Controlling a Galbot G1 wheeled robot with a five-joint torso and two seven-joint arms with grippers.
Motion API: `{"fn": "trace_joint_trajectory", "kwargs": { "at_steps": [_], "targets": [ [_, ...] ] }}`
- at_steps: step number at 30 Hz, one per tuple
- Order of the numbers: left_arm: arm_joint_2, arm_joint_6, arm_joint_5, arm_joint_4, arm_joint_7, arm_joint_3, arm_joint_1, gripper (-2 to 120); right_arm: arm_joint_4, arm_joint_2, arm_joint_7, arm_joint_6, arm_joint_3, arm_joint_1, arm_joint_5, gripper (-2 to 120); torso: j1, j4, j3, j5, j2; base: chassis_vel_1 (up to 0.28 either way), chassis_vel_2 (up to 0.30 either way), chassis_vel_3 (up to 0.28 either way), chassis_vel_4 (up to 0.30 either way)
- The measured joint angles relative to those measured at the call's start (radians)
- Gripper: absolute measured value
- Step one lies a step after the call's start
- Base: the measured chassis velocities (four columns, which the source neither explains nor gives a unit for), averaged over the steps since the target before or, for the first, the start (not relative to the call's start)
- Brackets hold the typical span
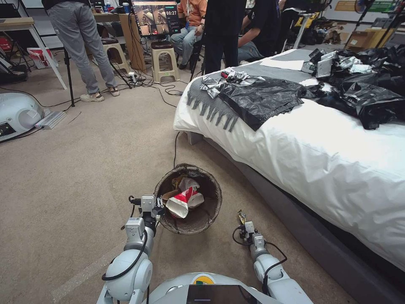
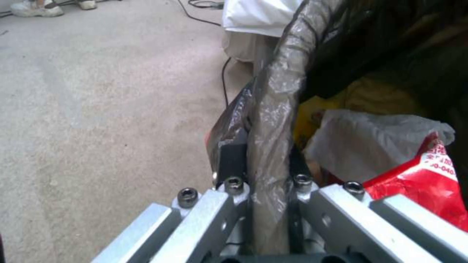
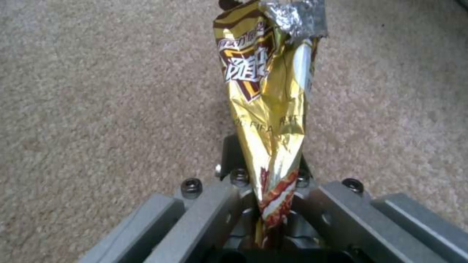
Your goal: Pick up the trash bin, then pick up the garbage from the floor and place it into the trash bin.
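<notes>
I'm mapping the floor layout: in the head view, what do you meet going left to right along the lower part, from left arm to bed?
left gripper → trash bin → gold wrapper in the right gripper → bed

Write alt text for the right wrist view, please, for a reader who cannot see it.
The right claw is shut on a crumpled gold snack wrapper with brown-and-white lettering and a torn foil tip, held above beige carpet.

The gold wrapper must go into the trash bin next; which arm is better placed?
Right, probably: the right gripper already pinches the gold wrapper, while the left gripper grips the trash bin rim.
</notes>
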Motion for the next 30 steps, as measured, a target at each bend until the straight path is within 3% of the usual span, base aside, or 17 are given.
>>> {"fn": "trace_joint_trajectory", "kwargs": {
  "at_steps": [13, 16, 20, 30],
  "targets": [
    [0.001, 0.000, -0.002, 0.003, -0.001, 0.000, -0.003, 0, 0.077, -0.007, 0.031, 0.021, 0.011, -0.016, -0.007, 0, 0.000, -0.0002, 0.000, 0.0002, 0.000, 0.000, 0.000, 0.000, 0.000],
    [0.001, 0.001, -0.002, 0.009, -0.002, -0.002, -0.004, 0, 0.218, -0.009, 0.053, 0.044, 0.023, -0.047, -0.025, 0, 0.000, 0.0001, 0.000, 0.0000, 0.000, 0.000, 0.000, 0.000, 0.000],
    [0.001, 0.008, -0.004, 0.010, -0.008, 0.001, -0.004, 0, 0.280, -0.009, 0.062, 0.062, 0.027, -0.056, -0.037, 0, 0.000, 0.0001, 0.000, 0.0000, 0.000, 0.000, 0.000, 0.000, 0.000],
    [0.002, 0.134, -0.078, -0.019, -0.049, 0.010, 0.000, 0, 0.611, -0.017, 0.058, 0.120, 0.005, -0.058, -0.021, 0, 0.000, 0.0002, 0.000, 0.0000, 0.000, 0.000, 0.000, 0.000, 0.000]
  ]
}}
